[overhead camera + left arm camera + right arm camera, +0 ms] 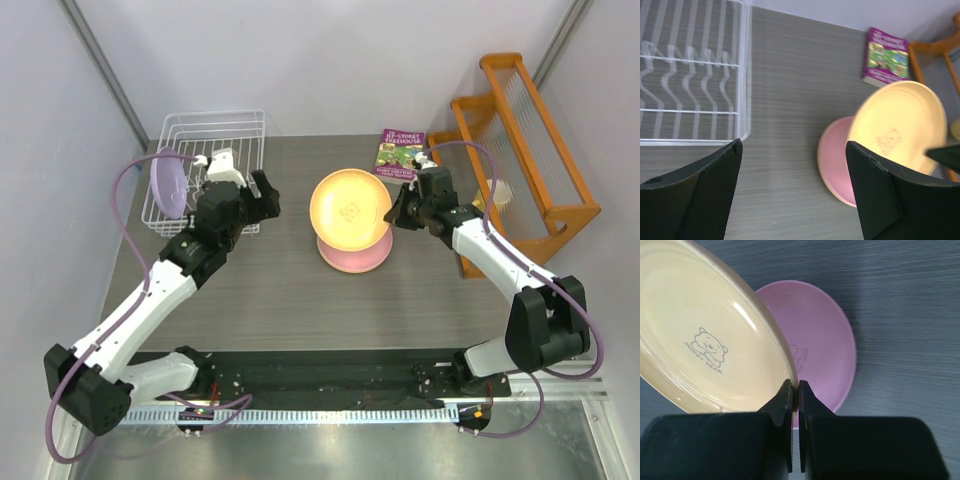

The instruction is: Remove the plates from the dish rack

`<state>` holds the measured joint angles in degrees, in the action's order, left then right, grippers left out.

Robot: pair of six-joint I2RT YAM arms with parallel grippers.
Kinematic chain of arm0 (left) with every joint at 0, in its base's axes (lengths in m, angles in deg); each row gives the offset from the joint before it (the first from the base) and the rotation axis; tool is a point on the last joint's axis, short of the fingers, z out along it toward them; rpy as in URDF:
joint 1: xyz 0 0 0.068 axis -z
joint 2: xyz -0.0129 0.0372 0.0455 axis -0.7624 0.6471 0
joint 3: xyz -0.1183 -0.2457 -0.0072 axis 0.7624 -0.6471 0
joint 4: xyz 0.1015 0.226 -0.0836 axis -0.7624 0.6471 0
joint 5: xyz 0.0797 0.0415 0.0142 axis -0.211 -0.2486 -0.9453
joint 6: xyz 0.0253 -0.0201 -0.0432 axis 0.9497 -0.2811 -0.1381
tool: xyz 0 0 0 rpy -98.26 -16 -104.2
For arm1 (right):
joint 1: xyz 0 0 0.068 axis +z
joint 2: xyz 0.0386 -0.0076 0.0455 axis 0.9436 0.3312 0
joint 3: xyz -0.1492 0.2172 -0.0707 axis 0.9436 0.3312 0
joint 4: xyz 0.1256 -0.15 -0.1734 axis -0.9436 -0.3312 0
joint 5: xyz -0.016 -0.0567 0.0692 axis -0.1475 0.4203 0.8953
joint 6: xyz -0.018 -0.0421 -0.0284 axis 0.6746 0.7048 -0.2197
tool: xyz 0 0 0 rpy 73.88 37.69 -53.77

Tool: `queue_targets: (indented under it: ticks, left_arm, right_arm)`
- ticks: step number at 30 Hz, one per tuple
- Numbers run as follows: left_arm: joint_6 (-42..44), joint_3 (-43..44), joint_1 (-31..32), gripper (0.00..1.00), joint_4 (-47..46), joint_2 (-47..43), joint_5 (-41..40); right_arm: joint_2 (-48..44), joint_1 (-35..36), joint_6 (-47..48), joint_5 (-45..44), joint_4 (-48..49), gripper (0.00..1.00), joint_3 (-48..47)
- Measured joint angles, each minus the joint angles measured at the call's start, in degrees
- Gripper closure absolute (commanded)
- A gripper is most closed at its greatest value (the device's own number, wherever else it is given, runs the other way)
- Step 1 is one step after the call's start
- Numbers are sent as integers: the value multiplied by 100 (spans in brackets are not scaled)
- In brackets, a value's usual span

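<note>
Orange-yellow plate (700,335): rim pinched in my right gripper (794,390), tilted over pink plate (825,350). Left gripper (794,145): spread wide, empty.

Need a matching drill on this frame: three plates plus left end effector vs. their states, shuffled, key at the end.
1. lilac plate
2. yellow plate
3. pink plate
4. left end effector

A. flat on the table
B. standing in the dish rack
C. open, holding nothing
D. rim pinched by the right end effector

Pairs: 1-B, 2-D, 3-A, 4-C
</note>
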<state>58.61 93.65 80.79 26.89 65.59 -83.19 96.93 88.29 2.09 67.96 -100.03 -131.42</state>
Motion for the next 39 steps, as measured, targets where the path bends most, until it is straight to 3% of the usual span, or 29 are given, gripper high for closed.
queue_targets:
  ticks: [5, 12, 19, 29, 30, 32, 39]
  left_arm:
    - [732, -133, 0, 14, 131, -387, -1202]
    - [1434, -378, 0, 1, 157, -529, -2295]
    - [1897, -551, 0, 1, 155, -529, -3110]
    - [2120, -595, 0, 0, 28, -529, -3676]
    - [2135, -599, 0, 0, 15, -527, -3694]
    - [2175, -614, 0, 0, -46, -518, -3753]
    - [2573, -673, -162, 1, -640, -13, -4072]
  right_arm:
    - [201, -409, 295, -83, -568, 99, -313]
    - [684, -509, 448, 35, -935, 98, -317]
    - [1054, -509, 485, 210, -1027, 91, -361]
    - [1360, -509, 485, 461, -1012, 71, -549]
    - [1360, -509, 485, 476, -1010, 64, -573]
    - [1360, -509, 492, 516, -999, 58, -616]
    - [1296, -501, 570, 328, -1003, 51, -664]
